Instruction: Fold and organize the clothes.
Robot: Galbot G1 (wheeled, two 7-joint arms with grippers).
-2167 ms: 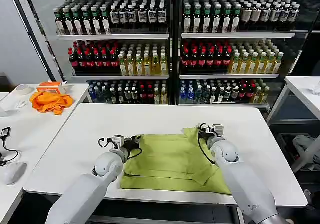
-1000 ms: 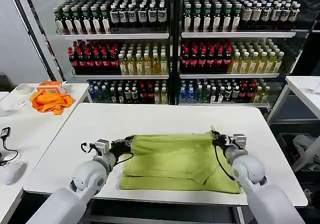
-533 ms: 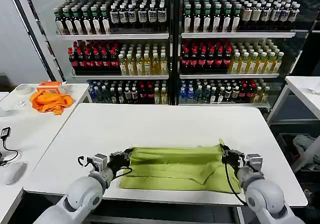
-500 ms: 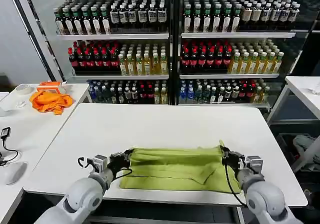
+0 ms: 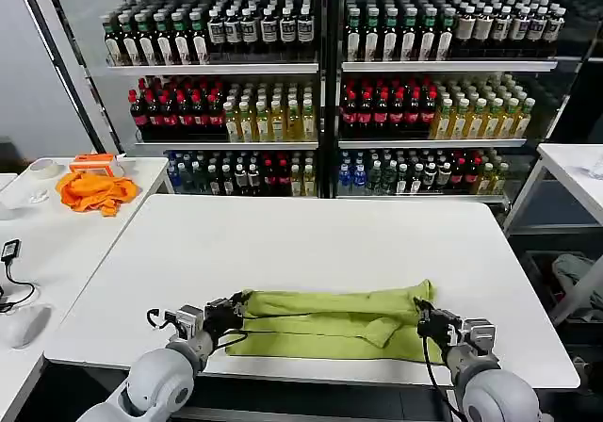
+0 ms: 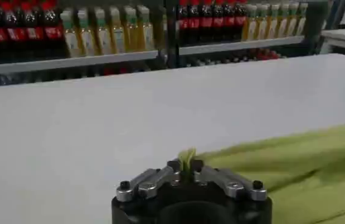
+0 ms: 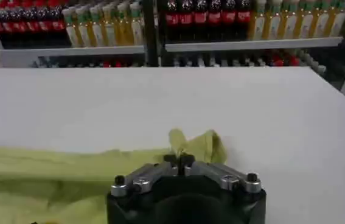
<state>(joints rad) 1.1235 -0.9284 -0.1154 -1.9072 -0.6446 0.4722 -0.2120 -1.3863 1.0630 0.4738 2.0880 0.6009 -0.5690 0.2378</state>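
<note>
The clothes [image 5: 330, 323], a light yellow-green T-shirt, lie folded into a narrow band along the near edge of the white table [image 5: 301, 238]. My left gripper [image 5: 231, 311] is shut on the band's left end, with a pinch of green cloth standing between its fingertips in the left wrist view [image 6: 185, 165]. At the right end my right gripper [image 5: 426, 320] is shut on the T-shirt's corner [image 7: 193, 145], which bunches up just beyond the closed fingers [image 7: 179, 161]. The fabric stretches low between the two grippers.
A bright orange cloth [image 5: 94, 191] lies on the side table at the left, beside a tape roll [image 5: 42, 169]. Shelves of bottles [image 5: 320, 92] stand behind the table. A second white table [image 5: 575, 172] is at the right. The far half of the work table is bare.
Both grippers have drawn the T-shirt's far edge toward the near edge of the table, folding it over. The cloth has gone from a broad spread to a narrow band.
</note>
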